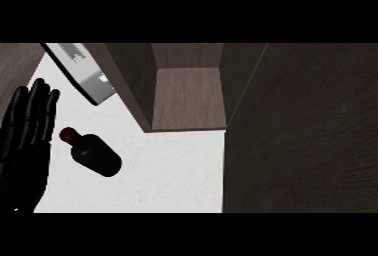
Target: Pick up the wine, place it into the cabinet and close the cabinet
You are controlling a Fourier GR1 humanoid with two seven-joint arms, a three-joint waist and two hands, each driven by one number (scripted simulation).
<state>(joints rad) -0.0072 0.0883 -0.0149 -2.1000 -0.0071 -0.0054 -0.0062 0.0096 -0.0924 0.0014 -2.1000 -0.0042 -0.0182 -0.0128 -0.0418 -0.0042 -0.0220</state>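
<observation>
Head view: wine [94, 153] beside left hand [28, 135] (fingers straight), open cabinet [188, 97] beyond.

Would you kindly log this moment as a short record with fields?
wine: dark bottle with red cap, standing on the white counter, untouched
cabinet: open, nothing visible inside; door swung out at right
left hand: open, fingers up, resting at the view's left edge
right hand: not in view
</observation>
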